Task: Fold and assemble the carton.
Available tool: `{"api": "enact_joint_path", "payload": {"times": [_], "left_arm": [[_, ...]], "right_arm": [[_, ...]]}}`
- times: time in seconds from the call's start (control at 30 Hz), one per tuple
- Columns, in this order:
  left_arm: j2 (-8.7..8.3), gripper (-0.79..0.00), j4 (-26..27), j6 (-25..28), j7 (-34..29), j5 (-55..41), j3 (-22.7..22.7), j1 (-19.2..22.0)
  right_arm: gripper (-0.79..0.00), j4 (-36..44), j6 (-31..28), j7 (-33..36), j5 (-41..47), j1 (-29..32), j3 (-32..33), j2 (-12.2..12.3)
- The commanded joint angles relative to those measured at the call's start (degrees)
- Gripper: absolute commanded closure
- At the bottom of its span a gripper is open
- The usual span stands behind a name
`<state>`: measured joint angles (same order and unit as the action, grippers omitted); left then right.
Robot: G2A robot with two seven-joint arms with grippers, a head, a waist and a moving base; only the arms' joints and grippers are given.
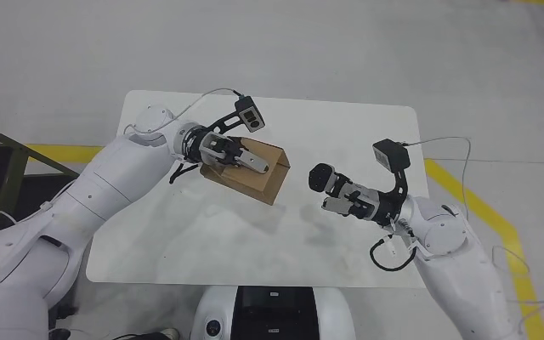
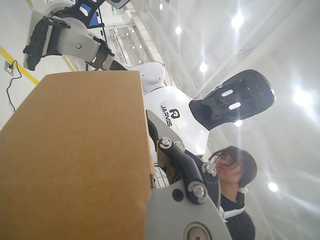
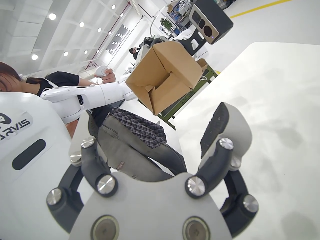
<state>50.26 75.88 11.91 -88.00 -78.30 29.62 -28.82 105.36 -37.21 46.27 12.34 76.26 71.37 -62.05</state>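
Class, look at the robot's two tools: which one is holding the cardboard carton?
The left tool: it grips the carton, while the right tool is open, empty and apart from it.

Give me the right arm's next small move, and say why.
Probably ease the right gripper toward the near end of the carton. Its jaws stand open, apart from the carton, which the left gripper holds aloft, and the end flaps facing it look only partly tucked.

Top looks down; wrist views tilt upward, share carton (image 1: 270,180).
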Motion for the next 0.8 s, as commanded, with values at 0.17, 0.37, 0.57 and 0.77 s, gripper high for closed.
{"api": "enact_joint_path", "payload": {"times": [0.17, 0.37, 0.57, 0.77], "left_arm": [[2.44, 0.0, -5.0, 1.5, 0.0, 3.4, -4.2, 4.0], [3.81, 0.0, -9.0, 3.1, 0.0, 5.4, -6.2, 6.2], [3.81, 0.0, -9.0, 3.1, 0.0, 5.4, -6.2, 6.2], [3.78, 0.0, -8.0, 2.5, 2.1, 6.6, -5.7, 5.5]], "right_arm": [[-0.785, 2.2, 2.9, 1.1, 13.5, -3.4, -3.5, -0.6], [-0.785, 1.5, 3.3, 0.7, 11.7, -4.3, -4.2, -0.8], [-0.785, 1.5, 3.3, 0.7, 11.7, -4.3, -4.2, -0.8], [-0.785, 1.8, 4.5, -1.0, 11.7, -3.7, -4.3, -0.8]]}}
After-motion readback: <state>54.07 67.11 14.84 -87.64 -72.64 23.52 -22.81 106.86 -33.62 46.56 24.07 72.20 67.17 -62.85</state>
